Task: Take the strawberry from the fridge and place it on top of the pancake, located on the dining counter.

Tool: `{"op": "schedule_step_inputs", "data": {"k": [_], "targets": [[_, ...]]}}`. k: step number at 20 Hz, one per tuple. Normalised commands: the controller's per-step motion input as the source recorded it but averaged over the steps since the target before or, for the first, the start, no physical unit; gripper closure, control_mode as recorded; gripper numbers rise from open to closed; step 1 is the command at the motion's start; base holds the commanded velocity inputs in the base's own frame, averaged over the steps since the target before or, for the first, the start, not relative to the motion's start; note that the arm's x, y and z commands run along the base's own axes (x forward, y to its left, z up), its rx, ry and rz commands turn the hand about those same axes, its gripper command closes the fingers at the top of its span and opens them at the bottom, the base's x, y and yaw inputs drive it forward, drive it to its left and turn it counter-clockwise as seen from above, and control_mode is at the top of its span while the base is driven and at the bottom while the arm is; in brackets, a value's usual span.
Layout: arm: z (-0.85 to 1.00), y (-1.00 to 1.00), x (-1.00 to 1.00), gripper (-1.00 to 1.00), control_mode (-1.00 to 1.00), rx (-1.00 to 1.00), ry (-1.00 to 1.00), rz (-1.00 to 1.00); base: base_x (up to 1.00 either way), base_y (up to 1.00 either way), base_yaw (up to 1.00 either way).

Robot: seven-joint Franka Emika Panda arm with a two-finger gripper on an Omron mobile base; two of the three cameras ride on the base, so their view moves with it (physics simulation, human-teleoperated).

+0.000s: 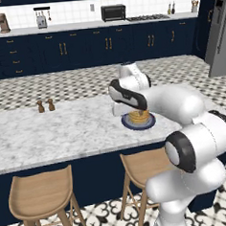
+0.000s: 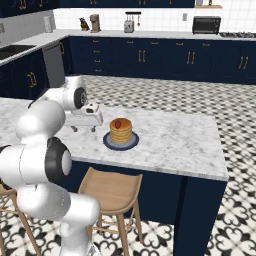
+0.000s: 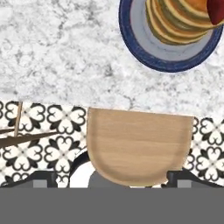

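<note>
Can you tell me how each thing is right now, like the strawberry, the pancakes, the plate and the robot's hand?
Tiny red strawberry: resting on top of the pancakes.
Orange-brown round pancake stack: upright on the plate.
Blue-rimmed round plate: flat on the white-grey marble dining counter.
Robot's hand: open, empty, beside the plate.

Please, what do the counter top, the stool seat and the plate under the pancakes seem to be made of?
Counter top: looks like polished marble, white with grey veins. Stool seat: light wood, matte, with faint grain lines. Plate: probably glazed ceramic, with a dark blue rim and a smooth pale centre, though the render leaves this open.
</note>
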Motion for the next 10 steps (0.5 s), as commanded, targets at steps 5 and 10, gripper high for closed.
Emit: {"op": "schedule_step_inputs", "data": {"k": [5, 10], "targets": [[-0.72, 0.38, -1.00, -1.00, -1.00, 0.00, -0.06, 0.00, 0.00, 0.00, 0.00], [-0.48, 0.10, -0.86, -1.00, -1.00, 0.00, -0.03, 0.00, 0.00, 0.00, 0.00]]}}
